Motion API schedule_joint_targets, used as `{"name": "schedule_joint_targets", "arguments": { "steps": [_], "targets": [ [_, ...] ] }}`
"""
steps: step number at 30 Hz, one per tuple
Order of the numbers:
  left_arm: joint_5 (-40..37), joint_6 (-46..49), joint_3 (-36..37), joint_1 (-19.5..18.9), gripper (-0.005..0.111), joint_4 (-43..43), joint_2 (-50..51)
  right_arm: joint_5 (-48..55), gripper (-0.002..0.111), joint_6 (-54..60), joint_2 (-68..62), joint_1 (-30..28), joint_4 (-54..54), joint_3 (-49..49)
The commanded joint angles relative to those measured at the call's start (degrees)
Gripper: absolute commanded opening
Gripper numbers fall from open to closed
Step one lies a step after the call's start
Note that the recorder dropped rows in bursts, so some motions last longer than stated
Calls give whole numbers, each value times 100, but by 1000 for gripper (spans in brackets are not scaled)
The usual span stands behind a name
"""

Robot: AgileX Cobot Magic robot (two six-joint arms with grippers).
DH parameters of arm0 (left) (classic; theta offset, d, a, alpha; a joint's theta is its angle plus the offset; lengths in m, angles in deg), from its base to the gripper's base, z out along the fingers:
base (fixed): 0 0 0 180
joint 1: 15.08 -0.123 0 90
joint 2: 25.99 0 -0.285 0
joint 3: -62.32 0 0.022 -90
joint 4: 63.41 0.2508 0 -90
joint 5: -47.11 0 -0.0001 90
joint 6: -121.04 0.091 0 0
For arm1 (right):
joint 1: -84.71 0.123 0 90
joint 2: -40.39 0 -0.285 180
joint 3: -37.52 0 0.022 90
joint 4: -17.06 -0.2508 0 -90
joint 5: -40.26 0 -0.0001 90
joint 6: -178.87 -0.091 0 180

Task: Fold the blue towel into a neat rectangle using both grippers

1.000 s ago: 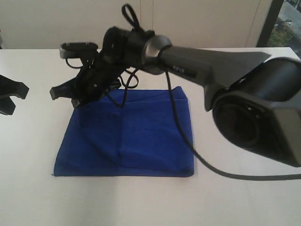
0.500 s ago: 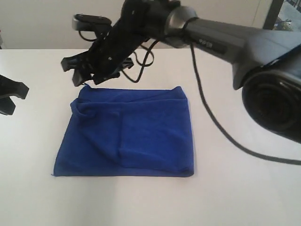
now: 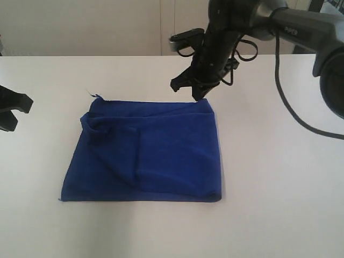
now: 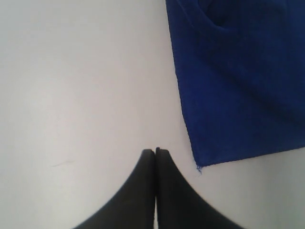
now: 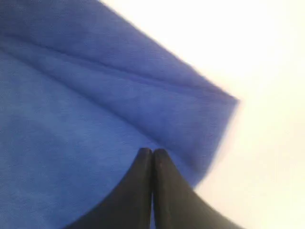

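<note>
At far left, black left gripper (image 4: 155,151): fingers pressed together, empty, over the white tabletop (image 3: 279,204), apart from the towel. Centre: deep royal-blue soft cloth towel (image 3: 145,153), folded to a rough rectangle, lying flat, rumpled at its far left corner. Right: black right gripper (image 5: 152,151), clenched on nothing, above the towel's far right corner.

Closed fingers (image 4: 155,151) beside blue towel (image 4: 238,86) corner.

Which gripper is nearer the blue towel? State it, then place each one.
Right. The right gripper is shut over the blue towel, at its far right corner; the left gripper is shut over the table, off its left side.
</note>
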Motion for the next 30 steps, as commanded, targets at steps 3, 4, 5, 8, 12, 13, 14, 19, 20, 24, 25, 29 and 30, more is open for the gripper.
{"name": "schedule_joint_targets", "arguments": {
  "steps": [3, 4, 5, 8, 12, 13, 14, 19, 20, 24, 25, 29, 30],
  "targets": [
    [-54, 2, 17, 5, 0, -73, -61, -846, 0, 98, -23, -274, 89, 419],
    [-54, 2, 17, 5, 0, -73, -61, -959, 0, 98, -36, -274, 89, 457],
    [-54, 2, 17, 5, 0, -73, -61, -1050, 0, 98, -69, -274, 89, 487],
    [-54, 2, 17, 5, 0, -73, -61, -1356, 0, 98, -192, -274, -64, 573],
    [-54, 2, 17, 5, 0, -73, -61, -1434, 0, 98, -447, -274, -202, 573],
    [-54, 2, 17, 5, 0, -73, -61, -1422, 0, 98, -500, -274, -202, 573],
    [-54, 2, 17, 5, 0, -73, -61, -1393, 0, 98, -555, -274, -202, 573],
    [-54, 2, 17, 5, 0, -73, -61, -1035, 0, 98, -711, -274, 144, 573],
    [-54, 2, 17, 5, 0, -73, -61, -900, 0, 86, -724, -274, 307, 573],
    [-54, 2, 17, 5, 0, -73, -61, -168, 0, -90, -773, -274, 1116, 573],
    [-54, 2, 17, 5, 0, -73, -61, 25, 0, -110, -788, -274, 1340, 573],
    [-54, 2, 17, 5, 0, -73, -61, 468, 0, -670, -787, -393, 1696, 575],
    [-54, 2, 17, 5, 0, -73, -61, 584, 0, -806, -787, -434, 1717, 585]
  ]
}}
